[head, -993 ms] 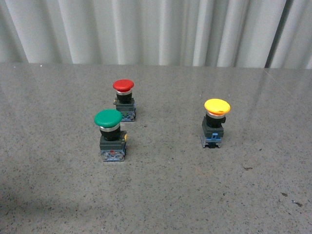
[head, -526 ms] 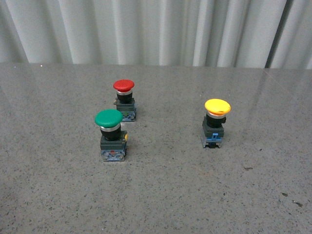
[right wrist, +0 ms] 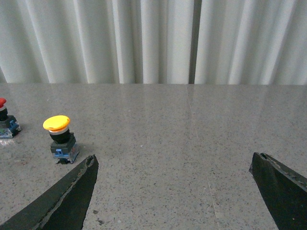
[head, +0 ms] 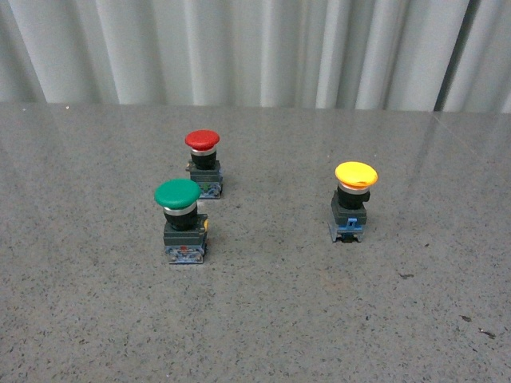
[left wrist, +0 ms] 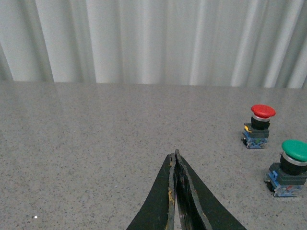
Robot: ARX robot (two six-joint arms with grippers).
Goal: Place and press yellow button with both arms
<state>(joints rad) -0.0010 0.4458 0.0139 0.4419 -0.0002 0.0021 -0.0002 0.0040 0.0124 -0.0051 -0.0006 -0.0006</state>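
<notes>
Three push-buttons face you in the front view, all upright on the grey speckled worktop [head: 319, 319]. The yellow button [head: 356, 174] stands alone on the right, on its blue-clipped base. The red button [head: 202, 141] and the green button [head: 177, 194] stand near each other on the left, red further back and green nearer to you, a small gap between them. A broad bare stretch of worktop lies between that pair and the yellow one, and another wide bare band runs across the near side. At the back, the worktop's far edge meets a pale pleated curtain [head: 255, 48], well behind all three buttons.

From the left wrist view you see the left claw [left wrist: 175, 157] clenched, its two black fingers pressed together to a point and holding nothing. It hangs over bare worktop. The red button [left wrist: 263, 111] and green button [left wrist: 293, 150] sit off to one side, well apart from the fingertips, with open surface running from the claw to the far edge.

From the right wrist view you see the right claw [right wrist: 173, 158] released, its fingers spread wide and nothing between them. The yellow button [right wrist: 56, 123] stands just beyond one fingertip, outside the span and not touching it. A red cap, probably the red button [right wrist: 2, 103], is cut by the frame edge. Ahead of the claw the worktop lies bare up to the curtain.
</notes>
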